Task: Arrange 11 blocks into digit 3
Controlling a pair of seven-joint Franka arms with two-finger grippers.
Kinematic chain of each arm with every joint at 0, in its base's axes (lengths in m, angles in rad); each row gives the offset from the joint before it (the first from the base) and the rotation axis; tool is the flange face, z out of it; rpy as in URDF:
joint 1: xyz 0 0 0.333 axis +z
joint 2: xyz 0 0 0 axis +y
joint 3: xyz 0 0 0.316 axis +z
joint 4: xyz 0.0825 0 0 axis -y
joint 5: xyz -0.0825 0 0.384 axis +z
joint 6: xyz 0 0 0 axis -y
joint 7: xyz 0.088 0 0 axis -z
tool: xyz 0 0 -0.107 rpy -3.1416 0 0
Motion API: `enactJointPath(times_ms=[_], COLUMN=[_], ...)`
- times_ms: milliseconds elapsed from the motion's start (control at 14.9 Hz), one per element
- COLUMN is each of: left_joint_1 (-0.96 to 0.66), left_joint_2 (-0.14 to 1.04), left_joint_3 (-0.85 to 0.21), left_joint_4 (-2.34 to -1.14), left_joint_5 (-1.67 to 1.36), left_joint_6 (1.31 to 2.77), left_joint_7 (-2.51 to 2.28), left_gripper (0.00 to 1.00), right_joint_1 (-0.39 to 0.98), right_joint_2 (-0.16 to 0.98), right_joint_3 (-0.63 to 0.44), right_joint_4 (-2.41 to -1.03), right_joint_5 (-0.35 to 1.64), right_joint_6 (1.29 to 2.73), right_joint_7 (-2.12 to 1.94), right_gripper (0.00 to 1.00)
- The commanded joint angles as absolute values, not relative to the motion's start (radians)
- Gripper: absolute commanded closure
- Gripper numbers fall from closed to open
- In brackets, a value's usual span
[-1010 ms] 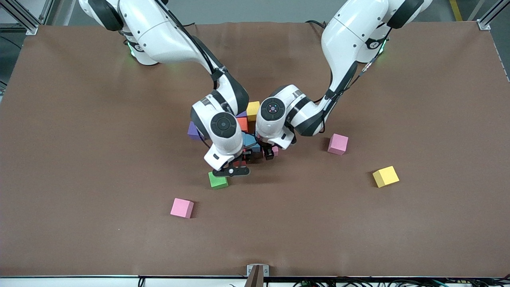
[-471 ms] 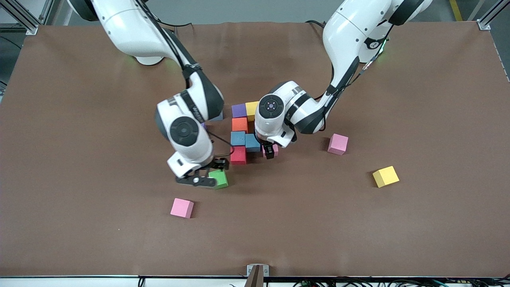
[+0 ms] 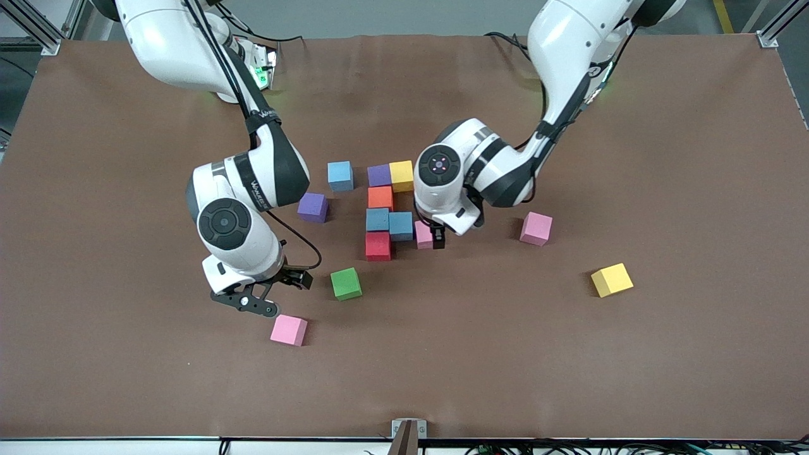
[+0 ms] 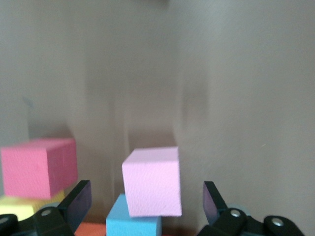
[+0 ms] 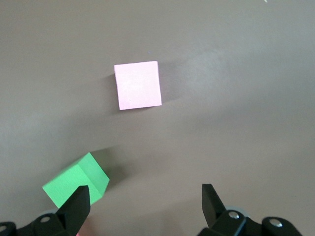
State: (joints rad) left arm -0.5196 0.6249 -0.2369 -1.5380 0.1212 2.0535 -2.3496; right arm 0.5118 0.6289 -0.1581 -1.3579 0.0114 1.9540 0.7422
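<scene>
A: Where are my tools?

B: My left gripper [image 3: 436,239] hangs with its fingers spread wide, empty, over the pink block [image 3: 423,234] that touches a blue block [image 3: 401,226] at the middle of the table [image 3: 663,354]. My right gripper [image 3: 265,294] is also wide open and empty, over bare table between the green block [image 3: 346,283] and a loose pink block [image 3: 289,330].

A: And the digit 3?

B: Only partly built, mid-table: a purple block [image 3: 379,175] and a yellow block [image 3: 401,175] side by side, the orange block [image 3: 380,198] below the purple, then two blue blocks [image 3: 377,219] in a row with that pink one, and the red block [image 3: 378,246] nearest the front edge.

A: What lies around it?

B: A blue block [image 3: 340,175] and a purple block [image 3: 313,207] toward the right arm's end. A pink block [image 3: 536,228] and a yellow block [image 3: 612,280] toward the left arm's end. Nothing touches my open fingers.

A: Any writing?

B: A word on my right arm's black sleeve [image 3: 260,188], too small to read surely.

A: What do the wrist views add?

B: The left wrist view shows the pink block [image 4: 151,181] centred between my fingertips [image 4: 78,199]. The right wrist view shows the green block [image 5: 76,180] beside one fingertip [image 5: 76,205].
</scene>
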Motion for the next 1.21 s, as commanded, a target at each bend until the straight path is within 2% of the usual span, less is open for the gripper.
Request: enactJointPath(times_ms=[0,404,606,875,1145], left_joint_1=[-0.439,-0.295,-0.217,-0.089,0.015], left_joint_2=[0.529,0.419,0.391,0.391,0.408], left_joint_3=[-0.244,-0.242,-0.242,-0.239,-0.242], left_joint_4=[-1.572,-1.681,-1.709,-1.712,-1.707], left_joint_5=[0.129,0.129,0.13,0.133,0.212], left_joint_6=[1.952,1.947,1.953,1.962,1.994], left_joint_7=[-2.183,-1.949,-1.815,-1.616,-1.481], left_gripper=[0.0,0.0,0.0,0.0,0.0], right_joint_1=[0.525,0.531,0.538,0.551,0.577], right_joint_2=[0.635,0.745,0.827,0.911,0.928], right_joint_3=[-0.153,-0.141,-0.135,-0.121,-0.121], right_joint_4=[-1.379,-1.339,-1.237,-1.166,-1.16], right_joint_5=[0.011,0.087,0.14,0.138,0.135], right_joint_6=[1.991,2.071,2.068,2.066,2.063], right_joint_7=[0.958,1.271,1.444,1.549,1.557], right_gripper=[0.0,0.0,0.0,0.0,0.0])
